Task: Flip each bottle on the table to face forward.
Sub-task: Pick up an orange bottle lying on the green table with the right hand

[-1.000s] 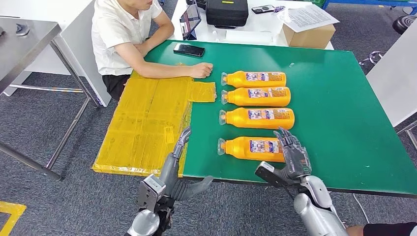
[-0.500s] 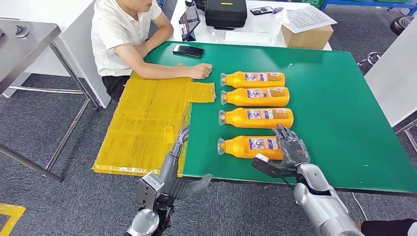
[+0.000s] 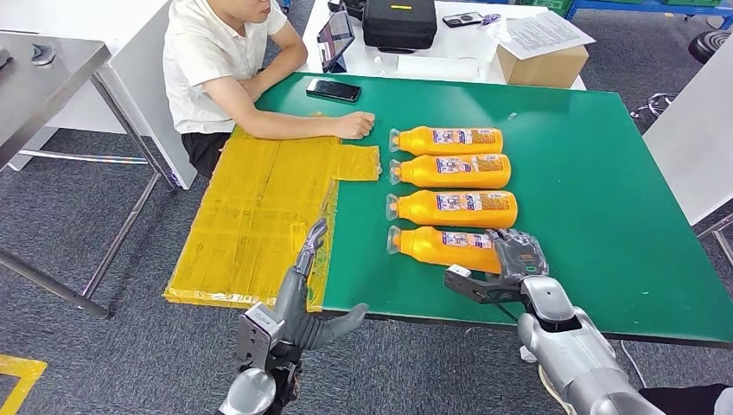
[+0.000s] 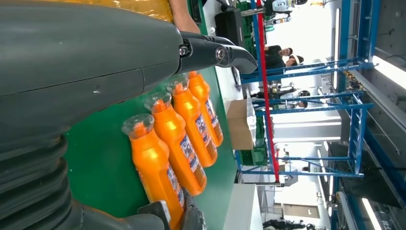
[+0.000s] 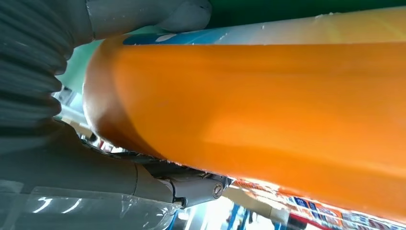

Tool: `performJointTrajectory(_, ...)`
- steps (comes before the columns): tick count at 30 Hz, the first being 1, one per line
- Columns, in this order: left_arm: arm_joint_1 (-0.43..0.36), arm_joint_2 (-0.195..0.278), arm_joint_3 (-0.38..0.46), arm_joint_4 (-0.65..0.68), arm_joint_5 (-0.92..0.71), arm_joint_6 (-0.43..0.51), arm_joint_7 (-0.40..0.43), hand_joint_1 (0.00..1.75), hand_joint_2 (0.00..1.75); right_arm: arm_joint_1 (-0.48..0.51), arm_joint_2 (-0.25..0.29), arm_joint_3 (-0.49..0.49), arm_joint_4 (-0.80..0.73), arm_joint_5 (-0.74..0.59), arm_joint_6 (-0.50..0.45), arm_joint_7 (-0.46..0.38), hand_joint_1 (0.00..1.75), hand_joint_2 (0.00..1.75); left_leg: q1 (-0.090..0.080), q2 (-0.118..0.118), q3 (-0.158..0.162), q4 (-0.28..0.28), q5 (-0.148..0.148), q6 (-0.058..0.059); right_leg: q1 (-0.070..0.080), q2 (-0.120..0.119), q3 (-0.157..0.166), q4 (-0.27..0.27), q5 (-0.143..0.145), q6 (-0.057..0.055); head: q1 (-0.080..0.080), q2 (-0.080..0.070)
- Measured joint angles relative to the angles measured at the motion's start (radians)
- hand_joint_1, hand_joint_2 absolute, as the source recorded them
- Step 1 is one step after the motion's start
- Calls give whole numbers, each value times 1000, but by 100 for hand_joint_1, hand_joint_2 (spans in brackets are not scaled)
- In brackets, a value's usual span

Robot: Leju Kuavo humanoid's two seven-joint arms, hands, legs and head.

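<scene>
Green table (image 3: 605,173) has four orange bottles lying in a row, caps toward its left edge. The nearest bottle (image 3: 445,245), by the front edge, is tipped up a bit, the right hand (image 3: 517,258) wrapped round its base end. Left hand (image 3: 302,290) hangs off the front-left corner, fingers spread, holding nothing. Can't quite tell whether that bottle touches its neighbour (image 3: 454,207).

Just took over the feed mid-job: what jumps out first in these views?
Four orange bottles lie side by side in a row on the green table, caps pointing toward the robot's left. The right hand grips the base end of the nearest bottle, tipping it onto its edge. A person sits at the far left corner, one fist resting on the table.
</scene>
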Motion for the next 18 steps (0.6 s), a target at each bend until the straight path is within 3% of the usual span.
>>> performJointTrajectory(9, 2, 0, 6, -3, 13, -4, 1, 0, 175, 65, -28, -21, -94, -368, 131, -225, 175, 175, 0, 3, 6, 0, -4, -2, 0, 2, 3, -1, 0, 0, 0, 0)
performJointTrajectory(15, 4, -7, 17, -3, 67, 14, 7, 0, 175, 142, -19, -52, -189, -482, 139, -290, 175, 175, 1, 4, 8, 0, -4, -2, 1, 4, 5, -1, 0, -1, 0, 0)
performJointTrajectory(18, 9, -21, 37, 2, 192, -4, 70, 0, 175, 184, 6, -76, -243, -558, 140, -324, 175, 175, 1, 4, 8, 0, -4, -2, 1, 4, 6, 0, 0, -1, 0, 0)
